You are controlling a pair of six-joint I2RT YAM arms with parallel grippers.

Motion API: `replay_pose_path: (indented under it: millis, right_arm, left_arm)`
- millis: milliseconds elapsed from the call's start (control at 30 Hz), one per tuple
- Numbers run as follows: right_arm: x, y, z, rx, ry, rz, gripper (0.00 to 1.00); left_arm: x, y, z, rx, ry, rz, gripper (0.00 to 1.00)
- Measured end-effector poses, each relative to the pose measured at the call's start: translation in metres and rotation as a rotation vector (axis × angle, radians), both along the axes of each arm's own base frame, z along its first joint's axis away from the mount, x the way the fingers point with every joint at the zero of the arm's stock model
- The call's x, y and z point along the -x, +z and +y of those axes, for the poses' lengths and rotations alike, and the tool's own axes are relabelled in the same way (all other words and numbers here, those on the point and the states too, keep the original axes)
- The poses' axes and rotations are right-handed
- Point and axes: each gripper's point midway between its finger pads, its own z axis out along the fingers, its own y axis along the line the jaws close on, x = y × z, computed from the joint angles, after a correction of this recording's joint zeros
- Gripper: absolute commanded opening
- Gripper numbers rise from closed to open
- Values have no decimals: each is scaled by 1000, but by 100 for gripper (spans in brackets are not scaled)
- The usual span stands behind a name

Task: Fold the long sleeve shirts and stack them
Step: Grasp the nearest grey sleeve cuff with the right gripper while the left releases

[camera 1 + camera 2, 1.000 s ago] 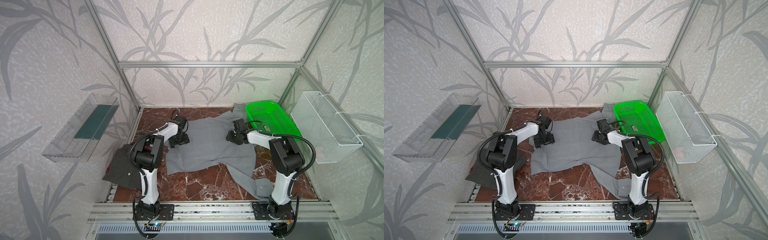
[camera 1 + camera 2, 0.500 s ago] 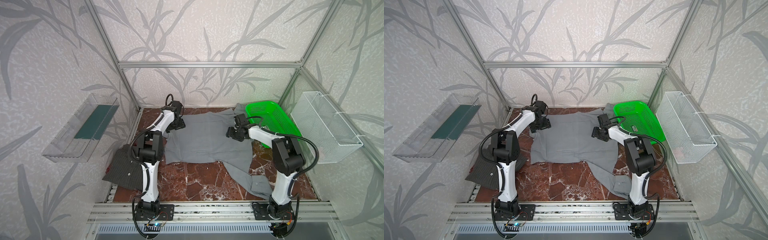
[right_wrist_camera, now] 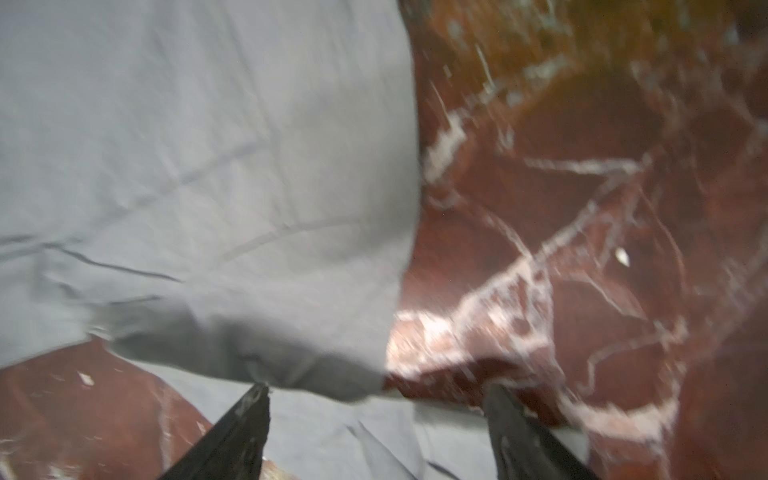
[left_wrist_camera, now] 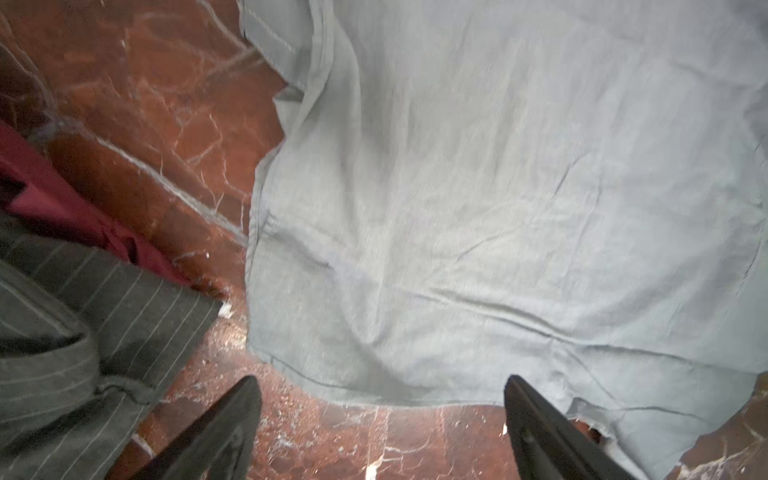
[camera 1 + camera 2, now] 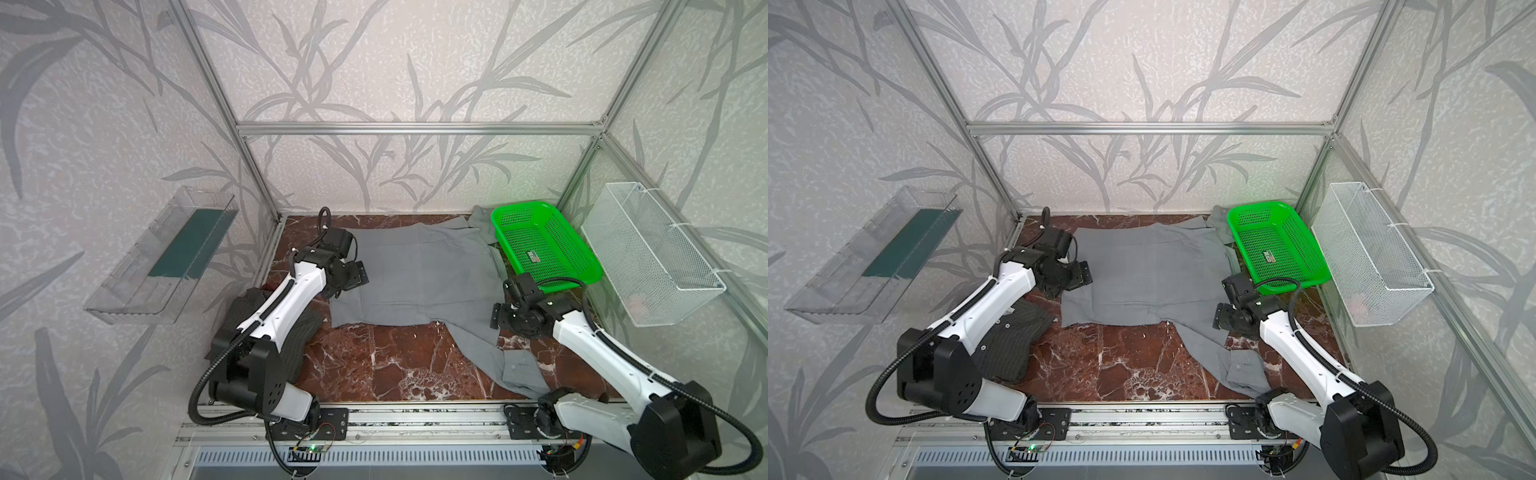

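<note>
Your left end effector (image 4: 382, 380) and right end effector (image 3: 377, 386) both hung released, empty. The grey shirt (image 5: 415, 278) lay spread mid-frame on the worktop (image 5: 395, 365), seemingly unfolded; the pinstriped shirt (image 5: 1013, 340) waited lower left.

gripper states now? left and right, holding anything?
left gripper: open, holding nothing, at the grey shirt edge.
right gripper: open, holding nothing, beside the grey shirt.

Both top views were bright, evenly lit and sharp; shadows on the bench (image 5: 395, 365) were soft and short. Right wrist view was heavily motion-blurred (marble veins smeared into streaks). Left wrist view was milder: grey shirt (image 4: 498, 187) slightly soft.
</note>
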Motion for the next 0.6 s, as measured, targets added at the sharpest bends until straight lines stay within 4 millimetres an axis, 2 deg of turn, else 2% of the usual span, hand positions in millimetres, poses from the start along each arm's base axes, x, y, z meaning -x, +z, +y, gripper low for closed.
replay_pose_path:
  millis: [100,267,467,600]
  right_arm:
    - [35,-7,-4,38,9,48,76]
    - [67,-23,-5,92,28,112,70]
    - [77,-42,-6,136,32,162,64]
    - [75,-52,-7,184,32,188,55]
  left_arm:
    - [21,-3,2,-23,-46,-10,91]
    - [41,3,10,-60,-89,-65,91]
    - [46,5,16,-90,-109,-96,92]
    - [45,6,15,-93,-119,-104,92]
